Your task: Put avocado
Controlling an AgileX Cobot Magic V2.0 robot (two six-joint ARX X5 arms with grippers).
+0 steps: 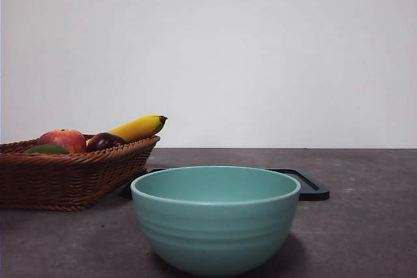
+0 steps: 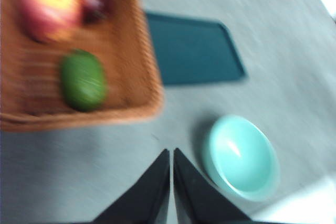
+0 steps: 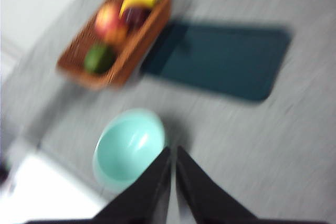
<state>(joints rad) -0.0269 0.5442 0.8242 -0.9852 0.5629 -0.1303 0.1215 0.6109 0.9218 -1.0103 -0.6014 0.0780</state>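
Two grippers hang above the grey worktop (image 1: pixel 365 226), the left gripper (image 2: pixel 171 156) and right gripper (image 3: pixel 173 153) each with jaws pressed narrow, holding nothing. In the front view, a dark tray (image 1: pixel 313 187) lies behind the teal bowl (image 1: pixel 215 219). At the bowl's ten o'clock sits a wicker basket (image 1: pixel 65 177). Inside it, the avocado (image 2: pixel 82 80) lies apart from the banana (image 1: pixel 138 127), apple (image 1: pixel 62 140) and plum (image 1: pixel 104 140).

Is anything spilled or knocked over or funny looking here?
No, nothing stands out. The avocado, apple, plum and banana sit in the basket; the bowl stands upright by the tray.
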